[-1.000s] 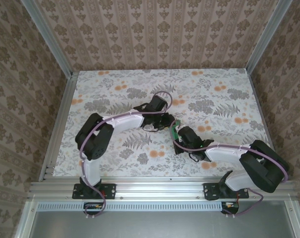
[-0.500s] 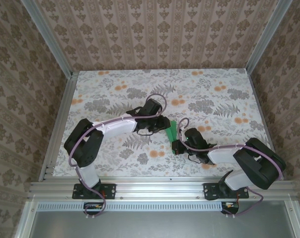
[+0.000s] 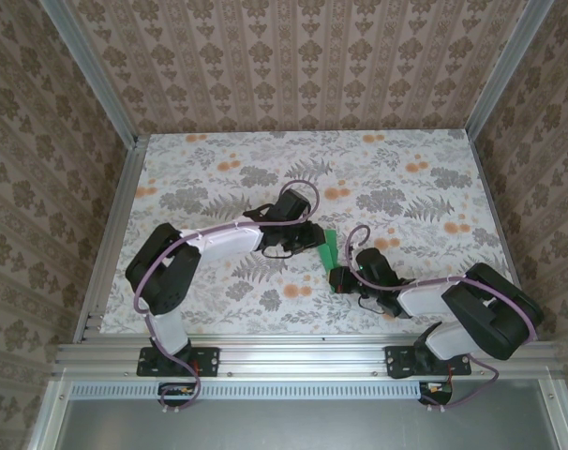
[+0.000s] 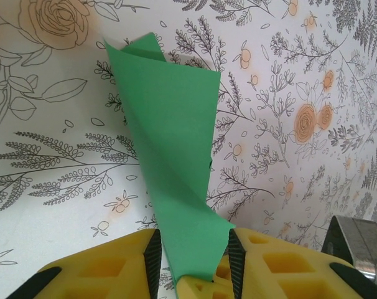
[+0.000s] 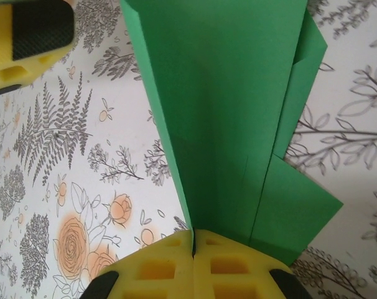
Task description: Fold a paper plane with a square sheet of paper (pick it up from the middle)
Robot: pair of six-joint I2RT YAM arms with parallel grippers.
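Right pincer clamps the 6 o'clock end of a narrow folded strip of bright green paper. Left pincer straddles it from 9 o'clock; cannot tell if it pinches.

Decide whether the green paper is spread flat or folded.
Folded: the green paper shows creased, overlapping layers, a narrow shape straddled by the left gripper and pinched by the right gripper.

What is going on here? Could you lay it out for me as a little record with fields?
Thing handled: folded green paper, creased into a narrow shape
Where it is: between the two grippers, over the flowered table
Left gripper: part open around one end of the paper, a finger on each side
Right gripper: pinched shut on the other end
Plane finished: cannot tell from here
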